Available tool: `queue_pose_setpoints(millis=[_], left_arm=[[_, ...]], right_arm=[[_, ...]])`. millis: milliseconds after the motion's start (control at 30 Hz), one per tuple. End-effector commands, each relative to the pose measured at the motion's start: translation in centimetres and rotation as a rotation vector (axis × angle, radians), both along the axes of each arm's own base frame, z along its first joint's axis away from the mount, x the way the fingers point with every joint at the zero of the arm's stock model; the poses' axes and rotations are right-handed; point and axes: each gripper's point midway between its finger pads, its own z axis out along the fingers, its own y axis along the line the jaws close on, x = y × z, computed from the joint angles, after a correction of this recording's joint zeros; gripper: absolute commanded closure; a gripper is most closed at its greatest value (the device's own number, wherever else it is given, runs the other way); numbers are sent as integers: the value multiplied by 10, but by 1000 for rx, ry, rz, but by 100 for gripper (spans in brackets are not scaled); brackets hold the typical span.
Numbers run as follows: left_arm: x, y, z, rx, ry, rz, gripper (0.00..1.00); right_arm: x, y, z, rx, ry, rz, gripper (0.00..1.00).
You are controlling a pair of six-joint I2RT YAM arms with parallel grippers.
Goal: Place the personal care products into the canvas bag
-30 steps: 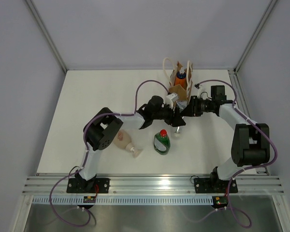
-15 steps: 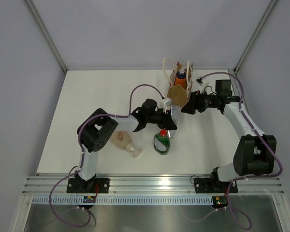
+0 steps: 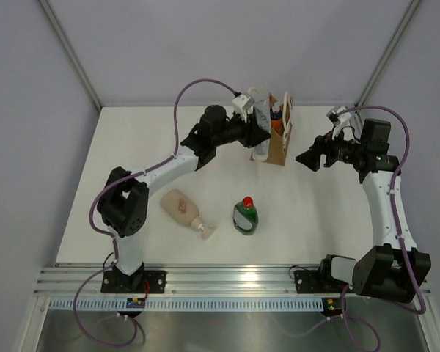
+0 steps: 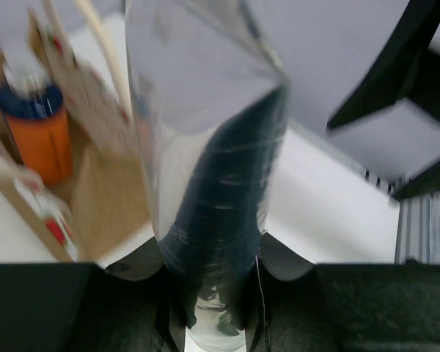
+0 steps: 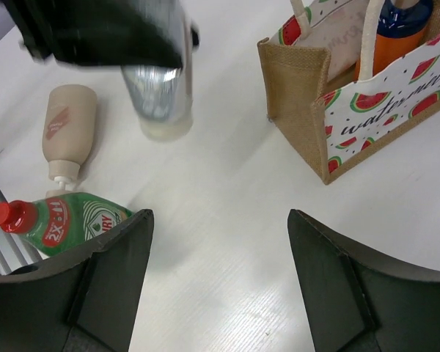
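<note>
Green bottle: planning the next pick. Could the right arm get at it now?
Probably yes: the right gripper is open and empty, and the green bottle stands clear of the pump bottle.

1. A robotics lab test cell: plain grey panels (image 3: 205,44) enclose a white desk (image 3: 132,139).
2. A cabled left arm (image 3: 161,167) and right arm (image 3: 385,205) stand bolted to an aluminium rail (image 3: 235,280).

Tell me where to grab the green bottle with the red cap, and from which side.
Grip the green bottle across its narrower shoulder just below the red cap, coming straight down from above. It seems to stand upright, cap pointing up, so a left-right pinch should straddle it.
</note>
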Motion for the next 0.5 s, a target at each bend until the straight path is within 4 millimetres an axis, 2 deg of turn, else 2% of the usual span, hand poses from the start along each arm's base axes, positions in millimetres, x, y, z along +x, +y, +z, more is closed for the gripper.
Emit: queue_pose_setpoints(millis=[0,67,300,367,400,433,467], left_arm=[[47,-12,87,-158,-220,79,100],[67,-21,92,-184,-234,104,100],[140,-24,94,-225,-261,330,100],[149,-28,95,-240,-272,341,100],[153,-29,108,-259,-295,352,100],[161,-32,96,-249,-283,362,100],[164,-32,96,-251,-283,373,100]], right_arm=[[-11,-1,3,12,-25,21,18],[-15,-2,5,22,-24,12,18],[-24,-4,8,55,-27,-15,17],[-25,-4,9,77,-21,-28,17],[-25,-4,9,85,-28,-28,17],[-26,-4,9,97,-21,-34,17],[-26,-3,9,101,-22,-35,17]])
